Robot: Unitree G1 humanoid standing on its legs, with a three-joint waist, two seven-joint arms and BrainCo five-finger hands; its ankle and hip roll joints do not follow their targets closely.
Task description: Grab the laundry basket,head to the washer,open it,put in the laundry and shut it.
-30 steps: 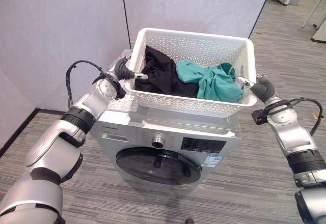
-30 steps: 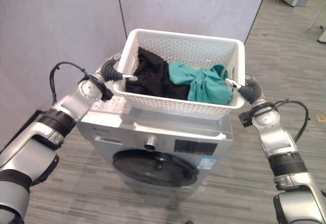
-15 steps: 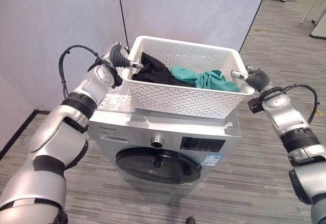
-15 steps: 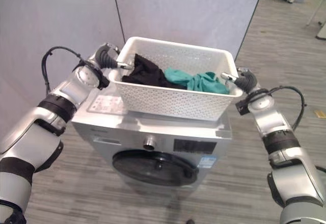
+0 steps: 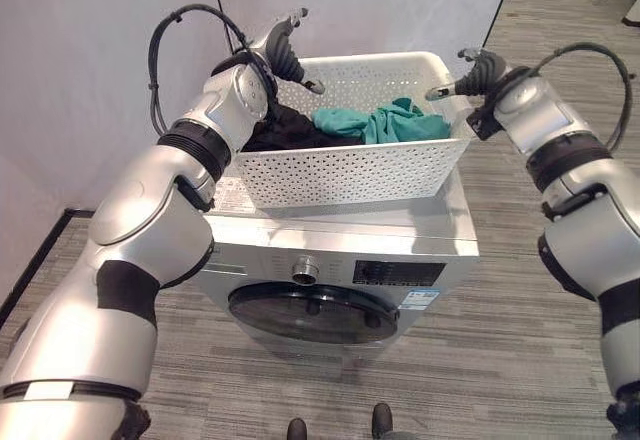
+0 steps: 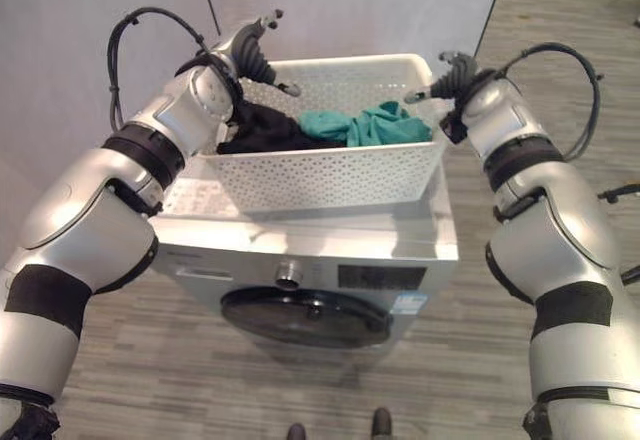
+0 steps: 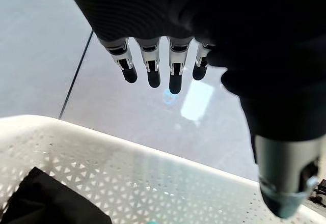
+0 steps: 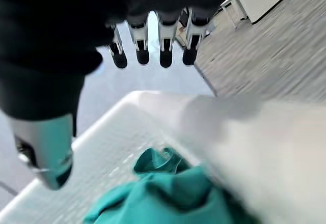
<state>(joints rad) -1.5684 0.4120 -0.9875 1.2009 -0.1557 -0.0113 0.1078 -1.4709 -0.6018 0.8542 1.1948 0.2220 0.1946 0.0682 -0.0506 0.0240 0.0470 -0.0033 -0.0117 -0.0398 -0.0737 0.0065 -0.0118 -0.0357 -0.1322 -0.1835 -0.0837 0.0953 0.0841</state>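
The white perforated laundry basket (image 5: 350, 175) stands on top of the silver front-loading washer (image 5: 340, 245), whose round dark door (image 5: 310, 310) is shut. Inside the basket lie a black garment (image 5: 272, 130) and a teal garment (image 5: 375, 120). My left hand (image 5: 285, 45) hovers just above the basket's left rim, open and apart from it. Over the right rim my right hand (image 5: 475, 70) is also open and holds nothing. In the left wrist view straight fingers (image 7: 153, 68) hang over the basket rim (image 7: 153, 158); in the right wrist view the fingers (image 8: 153, 48) hang over the teal garment (image 8: 178, 193).
A grey partition wall (image 5: 100, 60) stands close behind and to the left of the washer. Wood-look floor (image 5: 520, 290) runs in front and to the right. A control knob (image 5: 305, 269) and a display panel (image 5: 395, 272) sit on the washer's front.
The basket has come down to rest on the washer's top. Both hands have let go of its rims and risen above them. The camera has shifted too.
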